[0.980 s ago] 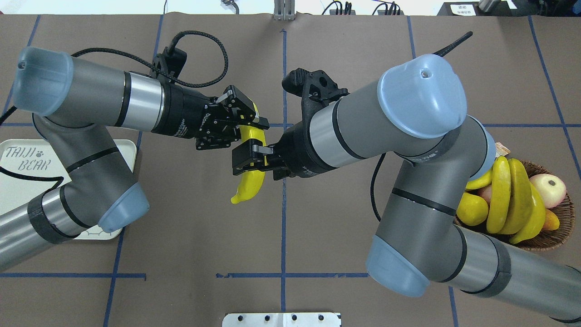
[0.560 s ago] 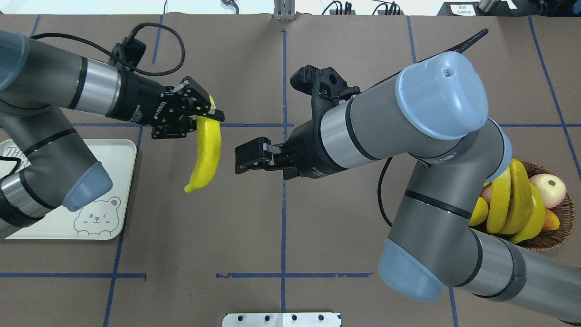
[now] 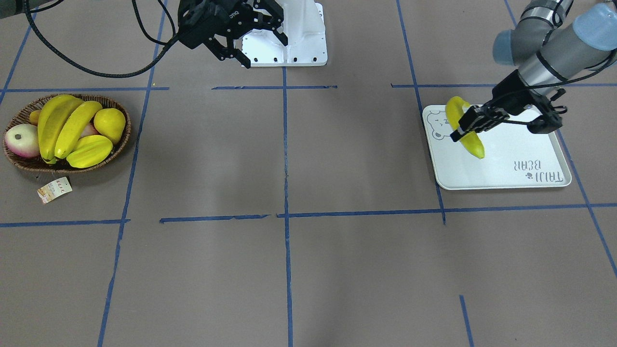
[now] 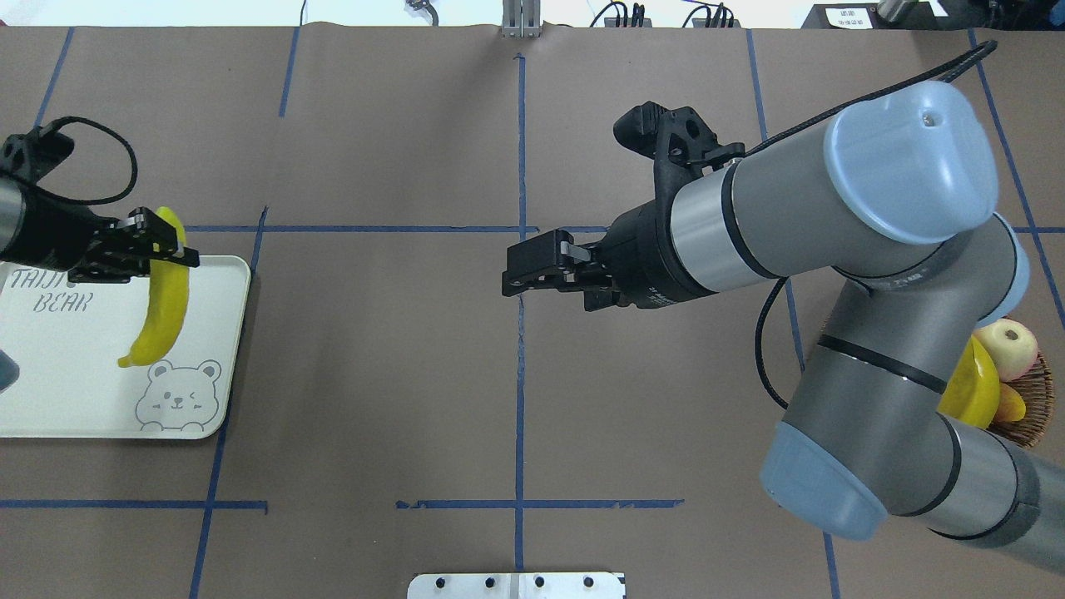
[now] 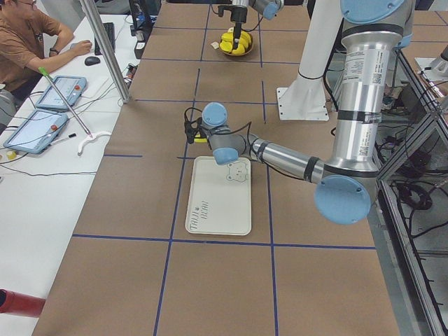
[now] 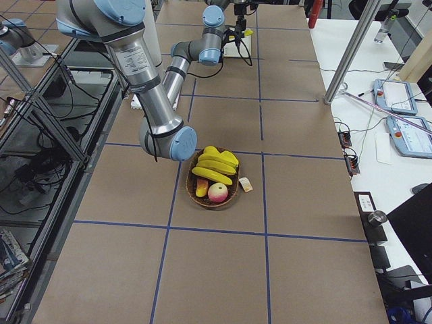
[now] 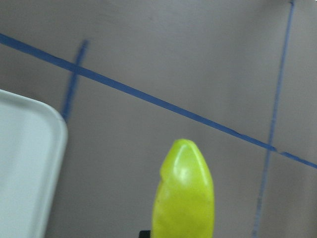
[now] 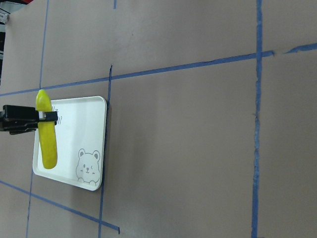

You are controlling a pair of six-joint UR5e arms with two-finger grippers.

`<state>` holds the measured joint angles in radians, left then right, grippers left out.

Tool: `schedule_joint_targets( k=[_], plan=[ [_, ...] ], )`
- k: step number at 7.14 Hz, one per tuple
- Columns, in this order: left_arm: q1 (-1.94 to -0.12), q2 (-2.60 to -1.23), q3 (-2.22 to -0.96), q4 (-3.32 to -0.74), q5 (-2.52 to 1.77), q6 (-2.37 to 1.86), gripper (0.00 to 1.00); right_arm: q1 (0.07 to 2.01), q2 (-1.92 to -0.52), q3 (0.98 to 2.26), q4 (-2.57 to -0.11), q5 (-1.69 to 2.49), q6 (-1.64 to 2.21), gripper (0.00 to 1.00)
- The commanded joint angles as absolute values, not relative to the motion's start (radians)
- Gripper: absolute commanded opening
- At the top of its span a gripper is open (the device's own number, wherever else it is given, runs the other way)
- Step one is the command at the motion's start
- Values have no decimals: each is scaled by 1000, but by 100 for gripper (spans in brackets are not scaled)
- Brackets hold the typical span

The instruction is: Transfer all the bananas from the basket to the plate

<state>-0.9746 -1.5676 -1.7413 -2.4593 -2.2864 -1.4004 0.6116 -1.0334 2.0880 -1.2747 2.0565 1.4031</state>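
1 smooth, curved yellow banana (image 4: 162, 308) is pinched near its upper end by the left hand (image 4: 160, 243). It is hung below that hand over the pale, rounded rectangular plate (image 4: 58, 399), next to the bear drawing (image 4: 179, 399). The right hand (image 3: 262, 46) is held above the brown surface (image 3: 337, 159), fingers spread and empty. More glossy bananas (image 3: 60, 123) are piled in the oval woven wicker basket (image 3: 126, 132), well apart from both hands.

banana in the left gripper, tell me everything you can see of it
The banana is long, curved, glossy yellow and looks whole. The left gripper is shut on it near one end; the rest slants over the plate, its free tip near the bear drawing. Whether it touches the plate cannot be told.
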Motion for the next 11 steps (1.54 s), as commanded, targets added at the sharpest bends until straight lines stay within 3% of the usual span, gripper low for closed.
schedule_joint_targets(
  k=[1, 5, 6, 7, 8, 11],
  plan=[
    [-994, -1455, -1721, -2389, -2212, -1257, 0, 638, -1040, 2092, -1318, 2054, 1404, 100],
    [-996, -1468, -1551, -2382, -2148, -1116, 0, 641, -1049, 2089, -1318, 2049, 1405, 100],
    [-1006, -1467, -1537, -2382, -2148, -1074, 4, 640, -1049, 2089, -1318, 2049, 1405, 100],
    [-1009, -1462, -1531, -2384, -2141, -1059, 48, 640, -1049, 2089, -1318, 2049, 1405, 100],
    [-1025, -1457, -1528, -2384, -2138, -995, 99, 641, -1049, 2089, -1318, 2049, 1405, 100],
    [-1148, -1469, -1557, -2318, -2263, -925, 99, 666, -1109, 2106, -1318, 2065, 1398, 100]
  ],
)
